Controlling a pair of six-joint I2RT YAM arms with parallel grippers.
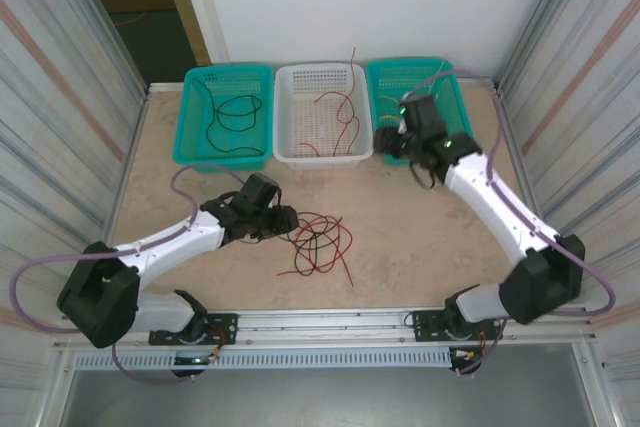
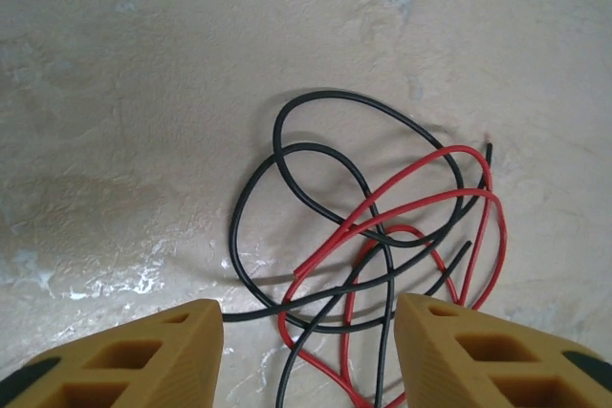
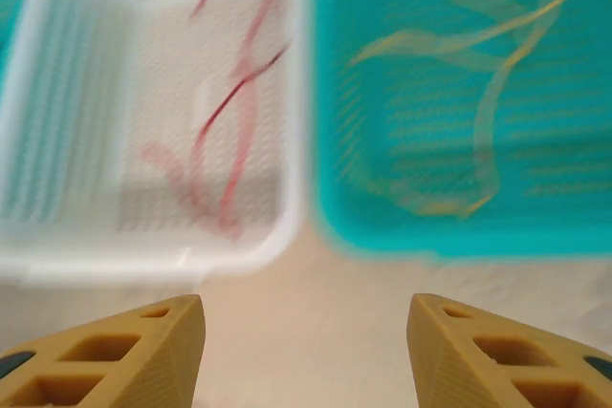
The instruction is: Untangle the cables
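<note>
A tangle of red and black cables [image 1: 318, 239] lies loose on the table just in front of centre. My left gripper [image 1: 290, 219] is at its left edge. In the left wrist view the tangle [image 2: 382, 236] spreads ahead of the left gripper [image 2: 306, 336], whose jaws stand open low over the table, with red and black strands running between the two fingers [image 2: 182, 351]. My right gripper [image 1: 392, 145] hovers open and empty at the front of the baskets. The blurred right wrist view shows the right gripper [image 3: 306, 332] at the front of the white basket and a teal one.
Three baskets line the back edge: a teal one [image 1: 190, 112] holding a black cable, a white one [image 1: 320, 157] holding red cables [image 3: 239, 93], and a teal one [image 1: 455, 87] holding yellowish cables [image 3: 459, 45]. Ribbed metal walls close both sides.
</note>
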